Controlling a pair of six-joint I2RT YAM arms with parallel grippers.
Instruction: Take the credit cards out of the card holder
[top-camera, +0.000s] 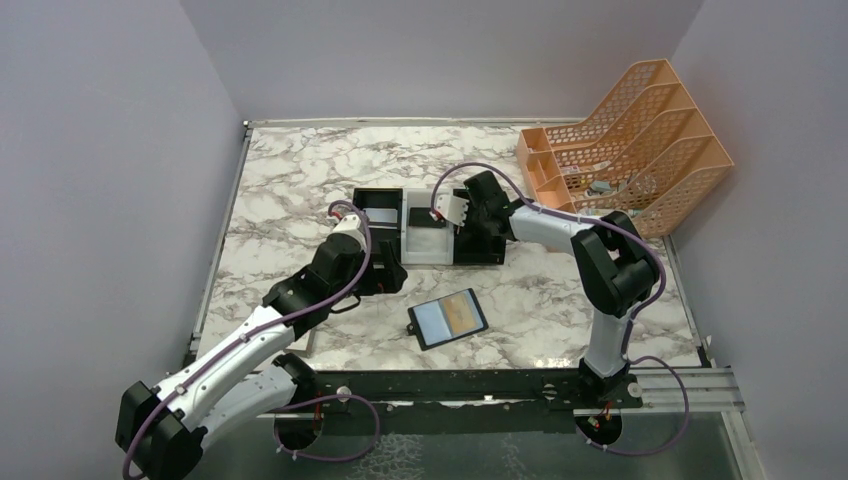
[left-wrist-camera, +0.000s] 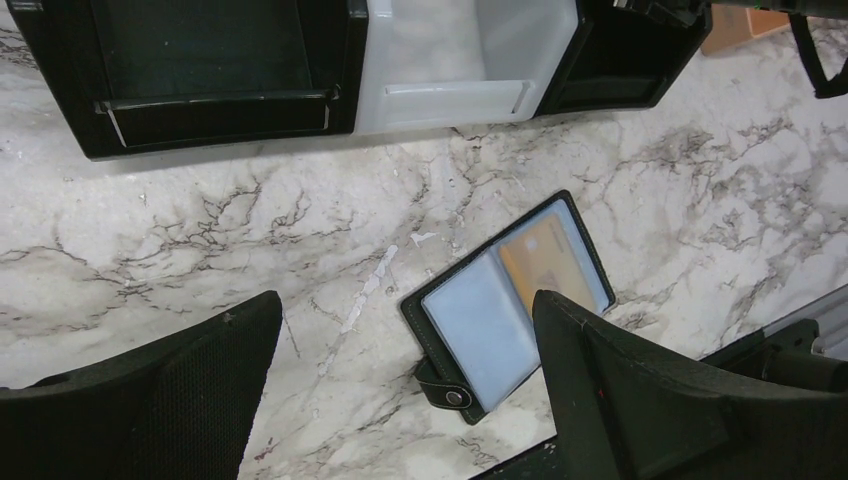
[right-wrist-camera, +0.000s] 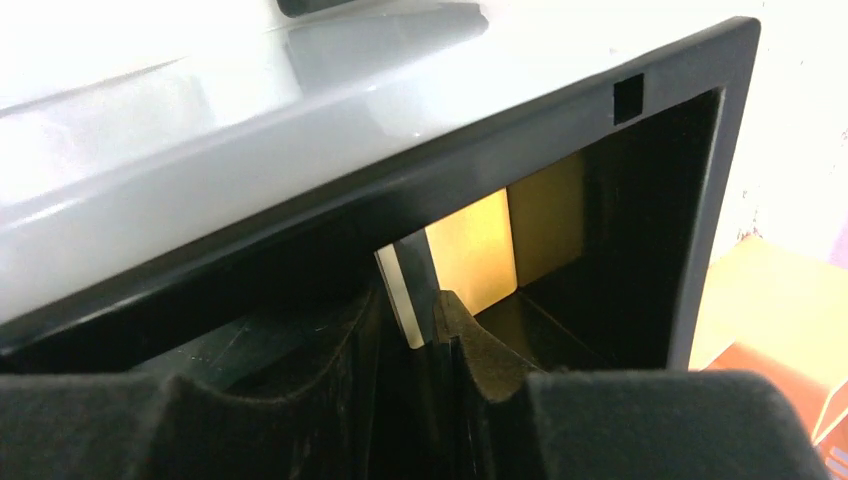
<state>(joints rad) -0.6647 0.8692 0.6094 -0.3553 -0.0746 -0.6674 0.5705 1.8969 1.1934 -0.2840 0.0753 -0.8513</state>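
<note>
Left wrist view, item one: card holder (left-wrist-camera: 480, 330), a black bifold lying open and flat on the marble table (left-wrist-camera: 200, 220), near its front edge, side tab with snap (left-wrist-camera: 447, 392) pointing toward the arms.
- Left pocket panel: bluish-grey; whether a card sits behind it cannot be told.
- Right pocket panel: pocketed card (left-wrist-camera: 548, 262), gold-tan, showing through the window and not yet drawn out.

Item two: left gripper (left-wrist-camera: 405, 310), hovering behind and to the left of the holder, fingers spread wide to either side, holding nothing.

Item three: three-compartment tray (top-camera: 428, 250), black-white-black, further back on the table, well apart from the holder.
- Right black compartment: standing card (right-wrist-camera: 470, 250), gold-tan, upright against the inner wall.
- Left black compartment: pale grey rectangle (top-camera: 378, 213), possibly a silver card; not confirmable.

Item four: right gripper (right-wrist-camera: 410, 330), reaching into that right compartment. Its fingers stand only slightly apart, with the standing card's pale edge in the narrow gap. They are opening, letting go of it.

Item five: orange file rack (top-camera: 640, 140), far right corner, uninvolved.

Status, as judged: partly done. At least one card is out and lodged in the tray. The pocketed card is left to extract, and the left arm looks best placed for it.
</note>
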